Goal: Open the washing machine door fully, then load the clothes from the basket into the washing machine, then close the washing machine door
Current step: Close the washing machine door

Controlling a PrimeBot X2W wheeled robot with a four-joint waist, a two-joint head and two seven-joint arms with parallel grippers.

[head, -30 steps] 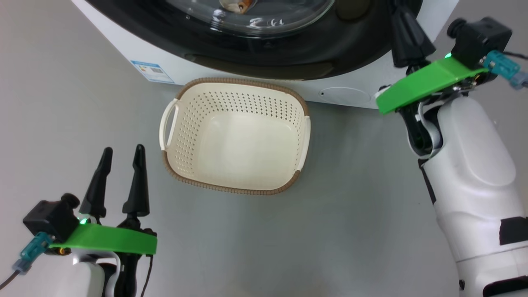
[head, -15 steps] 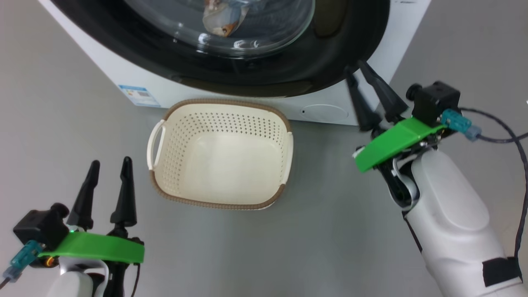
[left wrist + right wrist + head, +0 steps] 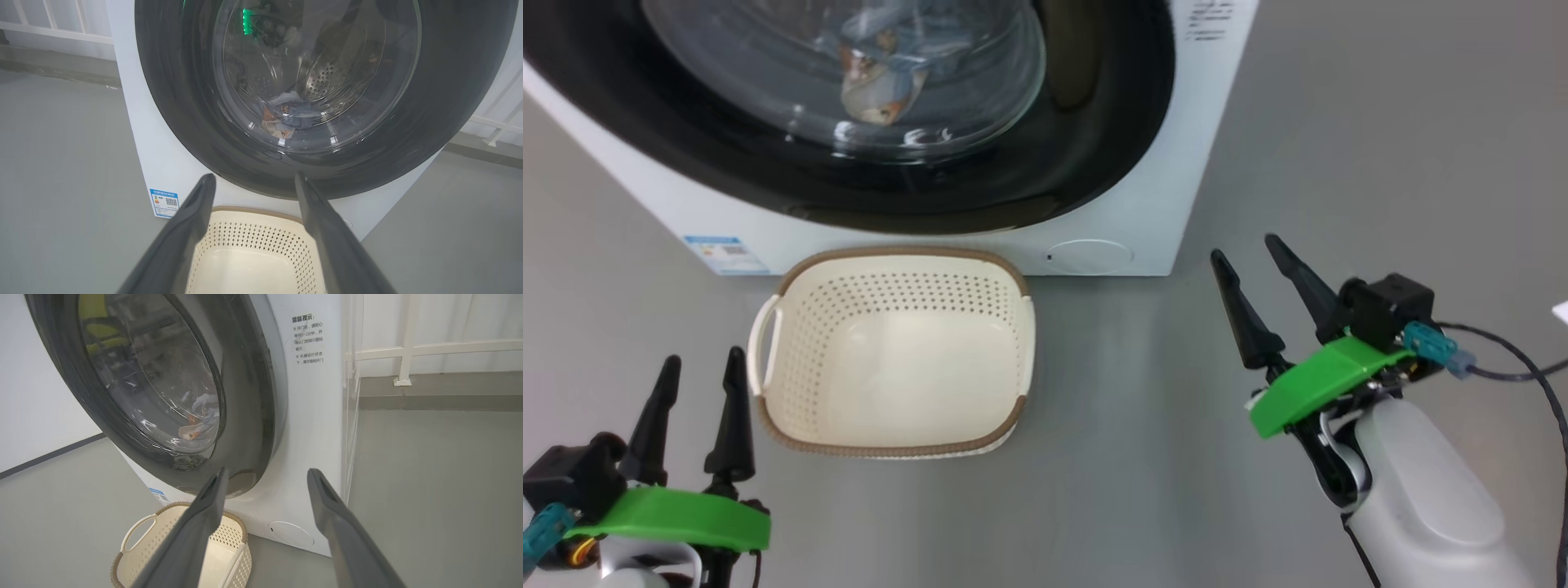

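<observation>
The washing machine (image 3: 1176, 204) stands at the top with the washing machine door (image 3: 1094, 122) lying flush against its front. Through the glass I see the clothes (image 3: 874, 77) inside the drum, light blue with orange patches (image 3: 286, 116) (image 3: 200, 420). On the floor in front sits the basket (image 3: 894, 367), with nothing in it. My left gripper (image 3: 704, 359) stands open at the lower left, beside the basket's left handle. My right gripper (image 3: 1244, 247) is open over the floor, right of the machine's front corner, touching nothing. Both wrist views look at the door (image 3: 449, 102) (image 3: 249, 416) over the basket (image 3: 253, 253) (image 3: 184, 547).
A blue label (image 3: 723, 253) and a round cover (image 3: 1089, 255) are on the machine's lower front. A dark cable (image 3: 1503, 359) trails from my right wrist. A white railing (image 3: 408, 347) stands behind the machine. Grey floor lies to the right.
My right gripper has gone from shut to open and has drawn back from the door's right rim toward me. The head camera has shifted. The left gripper stays open.
</observation>
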